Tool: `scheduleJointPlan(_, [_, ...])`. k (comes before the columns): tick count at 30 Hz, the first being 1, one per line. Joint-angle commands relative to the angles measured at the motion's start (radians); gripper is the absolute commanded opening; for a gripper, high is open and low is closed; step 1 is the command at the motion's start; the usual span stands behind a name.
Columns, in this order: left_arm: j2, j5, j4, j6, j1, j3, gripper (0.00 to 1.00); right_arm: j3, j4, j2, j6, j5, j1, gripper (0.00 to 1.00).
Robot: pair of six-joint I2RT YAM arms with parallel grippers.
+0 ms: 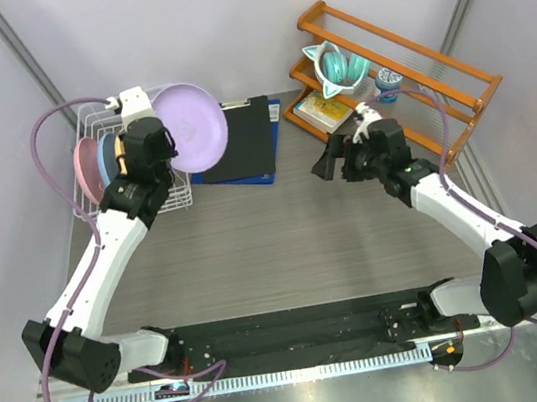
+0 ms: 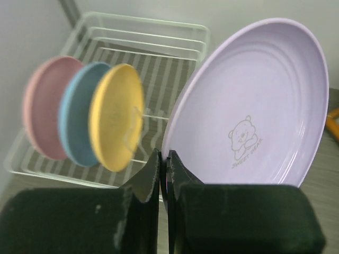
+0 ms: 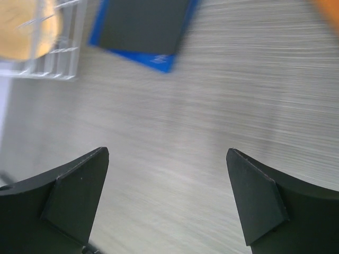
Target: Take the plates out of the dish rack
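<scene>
My left gripper (image 2: 163,156) is shut on the rim of the lavender plate (image 2: 254,106) and holds it on edge above the right side of the white dish rack (image 1: 95,119); the plate also shows from above (image 1: 192,123). The yellow plate (image 2: 116,116), light blue plate (image 2: 74,114) and pink plate (image 2: 39,106) stand upright in the rack (image 2: 175,50). From above I see the pink plate (image 1: 86,170) and a blue edge beside it. My right gripper (image 3: 168,159) is open and empty over the bare table, seen from above (image 1: 329,164) right of centre.
A black clipboard on a blue board (image 1: 240,145) lies right of the rack, also in the right wrist view (image 3: 143,32). An orange wooden shelf (image 1: 401,70) at the back right holds a teal cup (image 1: 337,66), a small bottle (image 1: 388,82) and a booklet (image 1: 321,109).
</scene>
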Motion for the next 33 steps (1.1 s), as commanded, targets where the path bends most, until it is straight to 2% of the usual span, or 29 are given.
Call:
scheduleJointPlan(1, [-0.042, 0.242, -0.048, -0.194, -0.027, -0.094, 0.0, 0.049, 0.151, 0.004, 0.089, -0.067, 0.137, 0.99])
scheduleJointPlan(8, [-0.053, 0.313, -0.005, -0.284, -0.082, -0.198, 0.0, 0.074, 0.274, 0.069, 0.157, -0.071, 0.256, 0.99])
scheduleJointPlan(17, [-0.082, 0.382, 0.047, -0.347, -0.124, -0.273, 0.0, 0.075, 0.283, 0.15, 0.171, -0.034, 0.267, 0.99])
scheduleJointPlan(20, [-0.096, 0.418, 0.06, -0.366, -0.134, -0.298, 0.0, 0.075, 0.305, 0.183, 0.172, -0.041, 0.267, 0.96])
scheduleJointPlan(21, [-0.102, 0.432, 0.073, -0.369, -0.137, -0.319, 0.0, 0.08, 0.313, 0.193, 0.174, -0.044, 0.269, 0.86])
scheduleJointPlan(22, [-0.11, 0.441, 0.08, -0.372, -0.143, -0.327, 0.0, 0.084, 0.314, 0.209, 0.174, -0.044, 0.269, 0.83])
scheduleJointPlan(26, [-0.156, 0.46, 0.095, -0.381, -0.147, -0.361, 0.0, 0.084, 0.313, 0.226, 0.168, -0.044, 0.266, 0.33])
scheduleJointPlan(28, [-0.177, 0.449, 0.094, -0.37, -0.147, -0.372, 0.0, 0.066, 0.31, 0.218, 0.172, -0.035, 0.267, 0.03])
scheduleJointPlan(29, [-0.187, 0.445, 0.091, -0.366, -0.147, -0.376, 0.0, 0.057, 0.31, 0.203, 0.175, -0.028, 0.267, 0.01])
scheduleJointPlan(30, [-0.205, 0.414, 0.087, -0.361, -0.147, -0.381, 0.09, 0.039, 0.305, 0.19, 0.175, -0.012, 0.267, 0.01])
scheduleJointPlan(31, [-0.213, 0.394, 0.08, -0.36, -0.147, -0.381, 0.29, 0.031, 0.293, 0.178, 0.174, 0.01, 0.269, 0.01])
scheduleJointPlan(33, [-0.228, 0.33, 0.046, -0.347, -0.147, -0.375, 0.74, 0.006, 0.233, 0.128, 0.175, 0.062, 0.258, 0.01])
